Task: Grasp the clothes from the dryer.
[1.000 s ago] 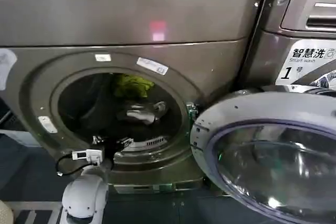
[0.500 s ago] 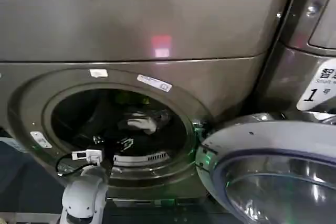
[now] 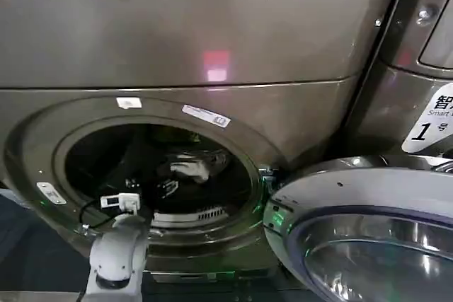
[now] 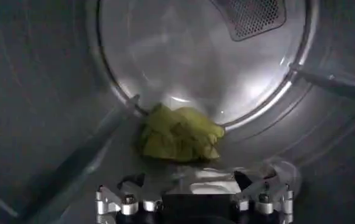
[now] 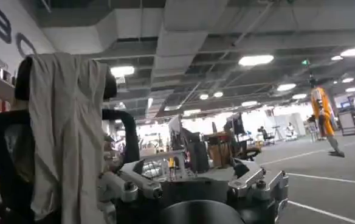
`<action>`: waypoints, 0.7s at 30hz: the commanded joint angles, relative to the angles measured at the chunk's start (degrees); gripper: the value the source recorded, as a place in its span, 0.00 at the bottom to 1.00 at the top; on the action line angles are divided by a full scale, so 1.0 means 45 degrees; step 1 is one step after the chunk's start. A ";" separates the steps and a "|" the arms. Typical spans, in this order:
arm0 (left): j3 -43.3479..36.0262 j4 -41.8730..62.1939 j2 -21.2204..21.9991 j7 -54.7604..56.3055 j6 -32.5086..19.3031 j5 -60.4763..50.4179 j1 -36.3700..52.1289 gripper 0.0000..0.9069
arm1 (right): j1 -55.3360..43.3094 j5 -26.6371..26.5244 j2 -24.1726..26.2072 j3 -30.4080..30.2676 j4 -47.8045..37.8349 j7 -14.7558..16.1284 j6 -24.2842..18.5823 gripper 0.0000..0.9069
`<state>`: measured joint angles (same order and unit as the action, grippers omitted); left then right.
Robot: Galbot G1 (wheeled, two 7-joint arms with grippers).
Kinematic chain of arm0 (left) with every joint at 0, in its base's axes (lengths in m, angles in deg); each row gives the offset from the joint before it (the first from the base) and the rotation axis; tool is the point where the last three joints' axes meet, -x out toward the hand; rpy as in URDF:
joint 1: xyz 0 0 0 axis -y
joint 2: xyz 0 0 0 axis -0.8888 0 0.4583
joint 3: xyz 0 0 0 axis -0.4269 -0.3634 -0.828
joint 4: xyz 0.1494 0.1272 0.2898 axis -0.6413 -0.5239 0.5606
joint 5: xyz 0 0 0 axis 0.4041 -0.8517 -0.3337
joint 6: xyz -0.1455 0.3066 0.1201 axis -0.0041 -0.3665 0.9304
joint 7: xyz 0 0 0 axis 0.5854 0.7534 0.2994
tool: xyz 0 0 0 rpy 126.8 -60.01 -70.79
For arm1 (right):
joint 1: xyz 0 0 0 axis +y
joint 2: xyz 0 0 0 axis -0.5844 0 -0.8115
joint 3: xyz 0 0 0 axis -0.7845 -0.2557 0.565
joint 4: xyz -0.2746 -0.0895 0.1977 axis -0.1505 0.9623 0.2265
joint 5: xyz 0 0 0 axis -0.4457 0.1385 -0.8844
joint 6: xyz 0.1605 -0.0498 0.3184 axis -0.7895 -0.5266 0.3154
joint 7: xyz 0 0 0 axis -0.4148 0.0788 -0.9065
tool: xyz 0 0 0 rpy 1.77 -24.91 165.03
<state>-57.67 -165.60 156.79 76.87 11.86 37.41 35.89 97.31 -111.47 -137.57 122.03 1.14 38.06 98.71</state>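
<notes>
Left wrist view: left gripper (image 4: 193, 196), fingers spread, points into the dryer (image 3: 42, 139) drum toward the yellow-green cloth (image 4: 179, 134) at 12 o'clock, white-and-grey cloth (image 4: 211, 180) just below, apparently lining up a grasp.

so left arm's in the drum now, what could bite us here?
1. The left gripper has open jaws above the white-and-grey piece, with the yellow-green piece beyond: it might pinch both or neither.
2. The arm crosses the dryer's porthole ring; a lift could snag it.
3. The open door crowds the right side.
</notes>
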 commanded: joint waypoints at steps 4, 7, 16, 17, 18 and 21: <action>0.0043 0.4562 0.0145 -0.0011 -0.1423 -0.0450 0.3118 1.00 | 0.0048 0.0000 0.0019 -0.0008 -0.0015 -0.0002 -0.0056 1.00; 0.0063 0.5346 0.0171 -0.0222 -0.1996 -0.0995 0.3626 1.00 | 0.0045 0.0018 0.0022 -0.0004 -0.0020 0.0017 -0.0067 1.00; 0.0134 0.7890 0.0283 -0.0528 -0.3460 -0.1486 0.5108 1.00 | 0.0066 0.0033 -0.0011 -0.0072 0.0078 0.0012 -0.0112 1.00; 0.0118 0.8807 0.0306 -0.0730 -0.3680 -0.2318 0.5566 1.00 | 0.0047 0.0028 -0.0010 -0.0083 0.0122 0.0005 -0.0099 1.00; 0.0175 0.9275 0.0348 -0.1422 -0.3948 -0.3541 0.5821 1.00 | 0.0043 0.0030 -0.0012 -0.0085 0.0175 0.0004 -0.0088 1.00; 0.0294 0.9994 0.0207 -0.4804 -0.4769 -0.8574 0.6482 1.00 | 0.0055 0.0033 -0.0038 -0.0106 0.0191 0.0007 -0.0113 1.00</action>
<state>-56.83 -132.97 158.06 72.07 -2.27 26.87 57.41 97.49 -111.34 -137.62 121.62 1.83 38.11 98.27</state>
